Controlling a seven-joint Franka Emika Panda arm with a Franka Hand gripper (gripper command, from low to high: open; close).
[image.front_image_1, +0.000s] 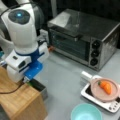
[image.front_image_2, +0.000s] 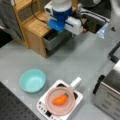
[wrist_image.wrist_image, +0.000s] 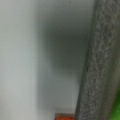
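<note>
My gripper (image.front_image_1: 28, 80) hangs below the white and blue wrist, right at the open grey drawer (image.front_image_1: 40, 87) of a wooden cabinet (image.front_image_1: 20, 102). In a front view the gripper (image.front_image_2: 57, 31) sits at the drawer's (image.front_image_2: 56, 40) top rim, its fingertips hidden by the hand. The wrist view shows only a speckled grey wall (wrist_image.wrist_image: 97, 70) on the right, a pale grey surface (wrist_image.wrist_image: 25, 55) on the left, and bits of orange at the bottom edge and green at the lower right, with no fingers. Nothing can be seen held.
A carrot (image.front_image_1: 106, 86) lies in a pink pan (image.front_image_1: 103, 93) set on a small white stove (image.front_image_1: 110, 105); the same carrot (image.front_image_2: 60, 99) appears in both front views. A teal bowl (image.front_image_1: 86, 112) stands near the pan. A toaster oven (image.front_image_1: 82, 37) stands behind.
</note>
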